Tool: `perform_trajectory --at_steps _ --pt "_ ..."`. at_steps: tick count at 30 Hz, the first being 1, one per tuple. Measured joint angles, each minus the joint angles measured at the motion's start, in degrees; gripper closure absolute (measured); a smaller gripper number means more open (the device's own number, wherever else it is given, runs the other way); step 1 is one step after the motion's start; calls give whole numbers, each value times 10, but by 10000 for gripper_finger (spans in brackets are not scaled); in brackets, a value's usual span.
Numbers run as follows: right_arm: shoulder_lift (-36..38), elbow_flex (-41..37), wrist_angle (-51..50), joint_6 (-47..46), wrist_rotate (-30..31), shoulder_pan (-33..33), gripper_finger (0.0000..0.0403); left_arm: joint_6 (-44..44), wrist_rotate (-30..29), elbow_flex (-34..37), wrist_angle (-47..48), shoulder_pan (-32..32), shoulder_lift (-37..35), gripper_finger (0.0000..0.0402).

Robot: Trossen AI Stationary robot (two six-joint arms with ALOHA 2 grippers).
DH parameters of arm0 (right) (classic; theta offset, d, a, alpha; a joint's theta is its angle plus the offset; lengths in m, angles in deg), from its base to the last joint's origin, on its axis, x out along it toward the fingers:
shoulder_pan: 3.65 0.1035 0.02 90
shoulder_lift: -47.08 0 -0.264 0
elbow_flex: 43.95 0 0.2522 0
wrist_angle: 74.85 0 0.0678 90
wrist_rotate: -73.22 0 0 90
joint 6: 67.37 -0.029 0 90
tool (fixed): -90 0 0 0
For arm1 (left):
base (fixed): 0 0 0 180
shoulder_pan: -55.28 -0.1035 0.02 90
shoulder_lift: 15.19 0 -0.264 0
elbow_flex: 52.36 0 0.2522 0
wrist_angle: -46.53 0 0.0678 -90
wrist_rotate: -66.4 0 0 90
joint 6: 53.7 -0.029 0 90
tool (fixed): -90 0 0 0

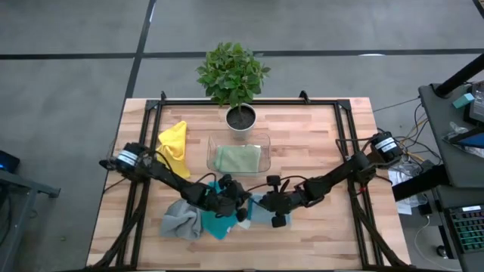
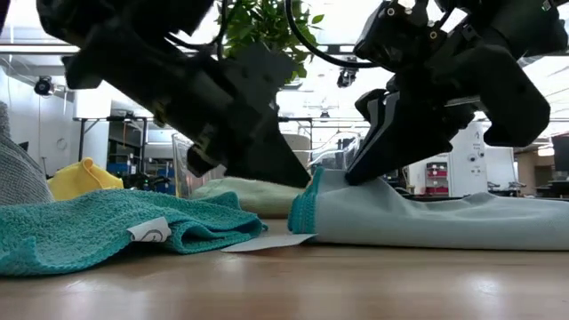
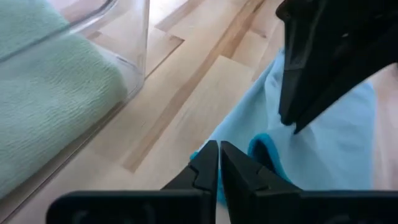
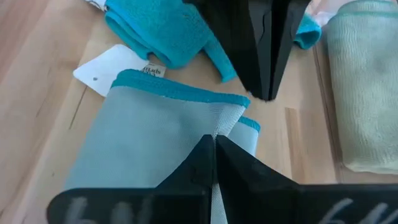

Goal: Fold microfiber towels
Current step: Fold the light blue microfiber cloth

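Low view: both grippers pinching light blue towel (image 2: 427,222) edge.

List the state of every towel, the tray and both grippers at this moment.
light blue towel: flat on the table, edge pinched by both grippers
teal towel: crumpled, loose
grey towel: crumpled
yellow towel: bunched
sage green towel: folded in the tray
clear tray: upright
left gripper: shut
right gripper: shut

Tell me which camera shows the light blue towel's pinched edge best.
The right wrist view: the right hand is shut on the light blue towel at its teal-trimmed edge. The low view shows the towel side-on, the left wrist view only a part, and the high view mostly hides it under the arms.
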Motion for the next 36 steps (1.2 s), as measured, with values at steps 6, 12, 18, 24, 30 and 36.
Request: perform_trajectory --at_steps 6,12,18,24,30,36 --pt "0 0 0 11 0 0 394 1 -4 -12 -1 -10 29 398" --pt "10 0 0 20 7 0 394 1 -2 -14 -3 -15 42 398" --pt "28 0 -10 28 31 -3 394 0 8 -13 -4 -16 48 398" --pt "19 0 -12 28 31 -14 394 15 20 -15 -11 -17 65 398" --pt "-13 -1 -14 20 42 -21 394 29 26 -13 -7 -14 59 398" --pt "-24 -1 -13 9 51 -23 394 30 52 -14 -5 -14 54 398"
